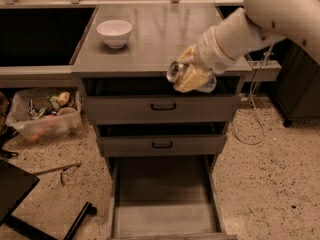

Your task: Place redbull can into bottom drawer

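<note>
Redbull can (175, 72) lies sideways, clamped in my gripper (190, 74), just past counter (150, 39) edge. Bottom drawer (165, 219) open well below. Prob light, slick, dents easy: hold mid-body.

We can't make out any lettering anywhere, not even on the redbull can (175, 72) clamped between the fingers (193, 80) of the gripper (186, 69) (which hangs at the front edge of the counter (150, 39)).
</note>
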Controlling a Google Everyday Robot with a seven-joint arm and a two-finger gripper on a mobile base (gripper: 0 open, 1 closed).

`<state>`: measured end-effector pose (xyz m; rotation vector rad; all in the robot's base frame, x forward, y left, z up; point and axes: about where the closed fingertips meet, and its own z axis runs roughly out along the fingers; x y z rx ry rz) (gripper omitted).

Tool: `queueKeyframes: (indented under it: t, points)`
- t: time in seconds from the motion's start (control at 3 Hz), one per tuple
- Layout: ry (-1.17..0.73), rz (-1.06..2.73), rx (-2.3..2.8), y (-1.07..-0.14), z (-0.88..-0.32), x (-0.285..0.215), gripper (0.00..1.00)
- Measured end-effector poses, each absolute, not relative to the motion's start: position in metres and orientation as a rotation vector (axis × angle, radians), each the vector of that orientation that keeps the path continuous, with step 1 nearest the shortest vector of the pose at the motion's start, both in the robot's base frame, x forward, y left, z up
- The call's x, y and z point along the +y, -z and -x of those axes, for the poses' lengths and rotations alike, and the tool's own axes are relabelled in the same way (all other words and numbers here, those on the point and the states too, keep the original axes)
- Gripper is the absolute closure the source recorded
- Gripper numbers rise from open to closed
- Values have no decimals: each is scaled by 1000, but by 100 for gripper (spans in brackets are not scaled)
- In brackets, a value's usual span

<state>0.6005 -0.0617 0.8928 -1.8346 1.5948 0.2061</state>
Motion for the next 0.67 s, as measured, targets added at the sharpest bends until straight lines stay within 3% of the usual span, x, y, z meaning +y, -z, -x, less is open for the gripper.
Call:
queueKeyframes:
  t: [0.67]
  points:
    - [-378,1849,1645,-787,-526,-96,100]
